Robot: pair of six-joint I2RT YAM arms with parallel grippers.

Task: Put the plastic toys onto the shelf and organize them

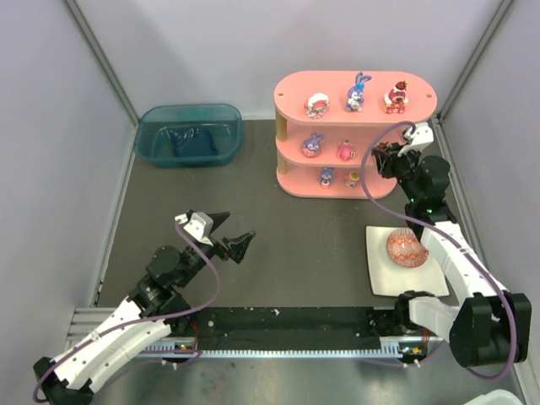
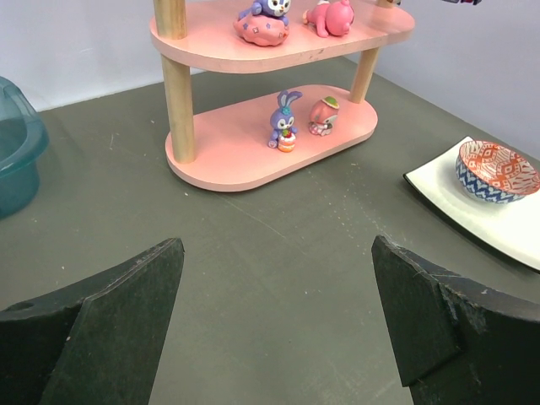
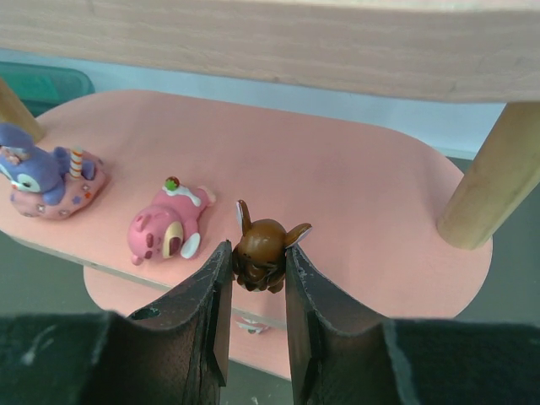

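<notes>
Right gripper (image 3: 257, 253) clenched on brown figurine (image 3: 263, 239) — at front edge of shelf (image 3: 363, 194) middle tier, just beside pink toy (image 3: 167, 226). Left gripper (image 2: 277, 246) spread wide, empty — above table (image 2: 278, 304).

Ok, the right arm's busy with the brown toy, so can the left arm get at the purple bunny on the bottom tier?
Probably yes: the left hand is open and bare table lies between it and the purple bunny, though the middle board sits low above it.

Shelf board (image 3: 363, 202), bare between pink figurine (image 3: 169, 226) and wooden post (image 3: 488, 181) — upper board (image 3: 270, 42) overhead.
</notes>
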